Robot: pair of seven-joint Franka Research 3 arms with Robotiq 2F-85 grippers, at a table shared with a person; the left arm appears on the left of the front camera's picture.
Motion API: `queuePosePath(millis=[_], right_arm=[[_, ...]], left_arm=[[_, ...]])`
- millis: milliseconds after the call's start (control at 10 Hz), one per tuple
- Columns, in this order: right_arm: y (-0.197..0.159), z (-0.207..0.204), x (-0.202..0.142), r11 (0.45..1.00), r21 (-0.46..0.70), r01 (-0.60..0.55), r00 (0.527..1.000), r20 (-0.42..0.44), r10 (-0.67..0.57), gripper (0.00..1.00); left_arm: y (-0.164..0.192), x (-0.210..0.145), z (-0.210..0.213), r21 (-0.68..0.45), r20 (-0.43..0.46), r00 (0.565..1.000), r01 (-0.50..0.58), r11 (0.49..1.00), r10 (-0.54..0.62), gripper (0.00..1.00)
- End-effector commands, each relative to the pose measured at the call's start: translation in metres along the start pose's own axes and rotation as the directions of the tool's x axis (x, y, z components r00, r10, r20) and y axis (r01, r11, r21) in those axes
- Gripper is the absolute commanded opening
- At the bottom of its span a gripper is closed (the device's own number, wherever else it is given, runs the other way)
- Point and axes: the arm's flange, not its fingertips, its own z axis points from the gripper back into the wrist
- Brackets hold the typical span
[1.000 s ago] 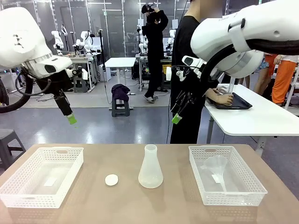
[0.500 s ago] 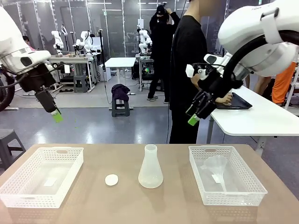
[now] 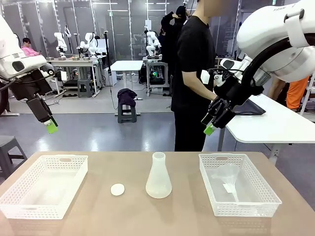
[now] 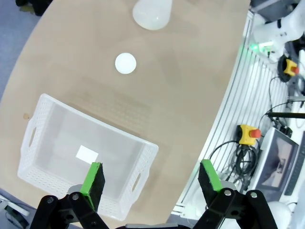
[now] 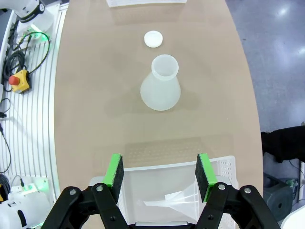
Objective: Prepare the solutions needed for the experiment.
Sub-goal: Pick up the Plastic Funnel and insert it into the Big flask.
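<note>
Left hand (image 4: 151, 177) hangs empty, fingers apart, with a white basket (image 4: 102, 121) below it. Right hand (image 5: 159, 174) is apart and empty too, over the second basket (image 5: 171, 164) holding a funnel (image 5: 177, 198). The frosted conical flask (image 5: 160, 89) stands beyond its fingertips. Solutions inside? Cannot tell.

The flask (image 3: 158, 179) is taken as the dial centre on the table (image 3: 187, 216), with 12 o'clock at the far edge. A small disc (image 3: 117, 189) is placed just beside it at 9 o'clock. Further out at 9 o'clock, the left basket (image 3: 15, 209) is set, with a slip (image 4: 87, 153) laid in it. At 3 o'clock, the right basket (image 3: 236, 211) is set, with a funnel (image 3: 227, 173) laid in it. A person (image 3: 192, 73) is positioned beyond the far edge at 1 o'clock. The left hand (image 3: 50, 127) is held high over the 9 o'clock side, the right hand (image 3: 209, 130) over the 3 o'clock side.
</note>
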Motion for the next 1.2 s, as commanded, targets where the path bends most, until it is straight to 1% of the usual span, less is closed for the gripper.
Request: queuePosePath(millis=[0,100,200,300,400,500,600,700,800,900,1000,1100], right_arm=[[-0.003,0.000,0.002,1.000,0.003,-0.003,1.000,0.003,0.003,0.77],[0.000,0.000,0.000,1.000,0.000,0.000,1.000,0.000,0.000,0.77],[0.011,-0.001,-0.005,0.955,0.022,0.297,0.955,-0.017,-0.297,0.77],[0.026,0.012,-0.017,0.838,-0.016,0.546,0.837,0.045,-0.545,0.77],[0.037,0.024,-0.024,0.723,-0.006,0.691,0.719,0.105,-0.687,0.77],[0.043,0.030,-0.027,0.585,0.012,0.811,0.579,0.133,-0.804,0.77],[0.047,0.033,-0.032,0.472,0.042,0.881,0.464,0.125,-0.877,0.77],[0.052,0.038,-0.037,0.377,0.113,0.919,0.354,0.180,-0.918,0.77],[0.061,0.041,-0.039,0.289,0.131,0.948,0.265,0.174,-0.948,0.77],[0.067,0.042,-0.042,0.224,0.195,0.955,0.192,0.173,-0.966,0.77],[0.070,0.043,-0.046,0.139,0.242,0.960,0.097,0.179,-0.979,0.77],[0.074,0.042,-0.052,0.090,0.232,0.969,0.051,0.169,-0.984,0.77]], left_arm=[[0.002,0.002,0.001,0.019,0.011,1.000,-0.020,1.000,0.020,1.00],[0.000,0.000,0.000,0.000,0.000,1.000,0.000,1.000,0.000,1.00],[-0.007,-0.007,0.002,-0.022,0.085,0.986,-0.140,0.990,0.142,1.00],[-0.010,-0.034,0.009,-0.023,0.101,0.938,-0.330,0.944,0.331,1.00],[-0.014,-0.054,0.017,-0.046,0.100,0.892,-0.439,0.897,0.442,1.00],[-0.019,-0.069,0.023,-0.086,0.110,0.833,-0.535,0.840,0.542,1.00],[-0.022,-0.078,0.023,-0.125,0.095,0.780,-0.606,0.785,0.618,1.00],[-0.026,-0.086,0.021,-0.137,0.052,0.717,-0.684,0.717,0.695,1.00],[-0.028,-0.094,0.021,-0.169,0.020,0.607,-0.781,0.602,0.794,1.00],[-0.029,-0.099,0.023,-0.228,0.007,0.556,-0.808,0.543,0.831,1.00],[-0.029,-0.104,0.028,-0.340,-0.005,0.535,-0.795,0.502,0.845,1.00],[-0.029,-0.111,0.031,-0.365,0.012,0.498,-0.805,0.467,0.867,1.00]])
